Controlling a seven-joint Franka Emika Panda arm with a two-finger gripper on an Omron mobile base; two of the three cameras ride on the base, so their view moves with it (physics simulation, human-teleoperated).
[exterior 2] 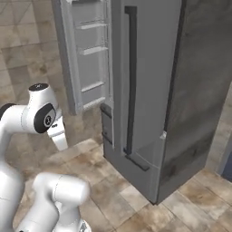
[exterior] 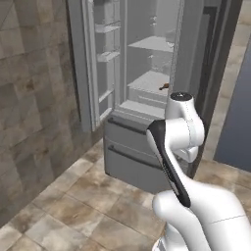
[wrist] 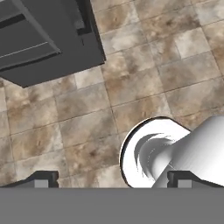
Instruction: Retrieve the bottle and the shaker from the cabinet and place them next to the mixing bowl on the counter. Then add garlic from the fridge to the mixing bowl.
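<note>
**Left base view: the fridge stands open, the arm is folded in front of it**

Left base view shows the fridge [exterior: 147, 73] upright, with its long axis vertical and its open front turned toward the robot. One door [exterior: 100, 59] is swung out to the left, and its bins face the inside. The inside is pale grey with flat shelves one above the other. A small brown object [exterior: 164, 87] lies on a middle shelf, at its right end, but it is too small to say what it is. Below the shelves there are two closed grey drawers [exterior: 130, 152].

From the right base view the fridge [exterior 2: 181, 90] is seen from its side, a dark grey tall wall, with a long dark handle [exterior 2: 130, 81] running vertically on the open right door. I can read no label or writing on any surface.

The arm [exterior: 179, 132] is folded close to the base, well apart from the fridge. The tiled floor [exterior: 73, 196] between the base and the drawers is open. To the left there is a stone-look wall [exterior: 29, 98], near the open door.

In the hand view the gripper [wrist: 111, 178] points down to the floor, and the lower corner of the fridge [wrist: 43, 39] is at the top left. The two finger tips [wrist: 41, 178] stand wide apart, with nothing between them.
</note>
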